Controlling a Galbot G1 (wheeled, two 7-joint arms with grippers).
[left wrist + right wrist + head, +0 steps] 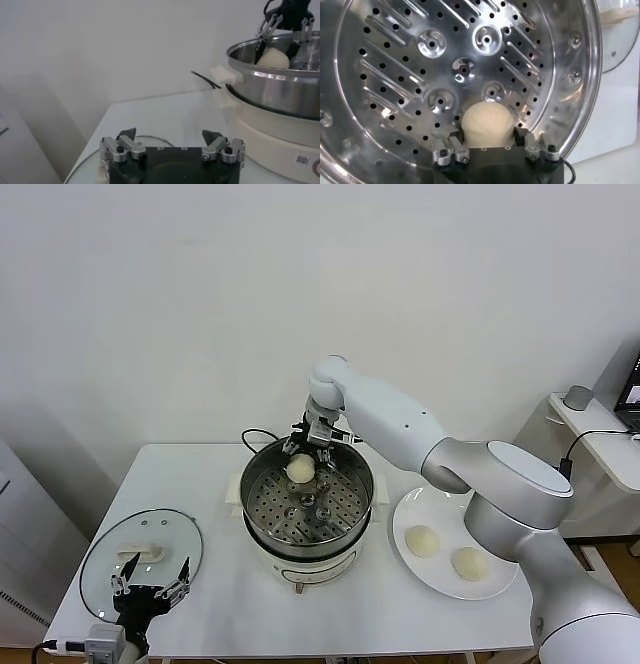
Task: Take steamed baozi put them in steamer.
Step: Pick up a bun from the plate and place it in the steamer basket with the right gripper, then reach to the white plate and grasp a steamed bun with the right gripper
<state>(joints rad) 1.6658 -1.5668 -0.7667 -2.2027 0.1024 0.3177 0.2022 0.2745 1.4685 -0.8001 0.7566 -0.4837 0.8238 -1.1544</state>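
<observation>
The steel steamer (pixel 352 502) sits on its white pot base mid-table. One pale baozi (pixel 300 469) rests on the perforated floor (pixel 420 75) at the far rim. My right gripper (pixel 308 452) reaches down into the basket, open, its fingers (pixel 454 142) standing on either side of that bun (pixel 486 122). Two more baozi (pixel 422 540) (pixel 470 563) lie on the white plate (pixel 445 584) to the right. My left gripper (pixel 150 582) is parked low at the front left, open and empty (pixel 169 134). From there the steamer (pixel 270 90) and its bun (pixel 273 58) show far off.
A round glass lid (pixel 178 534) with a white handle lies flat at the front left, just beyond my left gripper. A black cord (pixel 256 436) runs behind the pot. A side table with a grey object (pixel 577 396) stands at the far right.
</observation>
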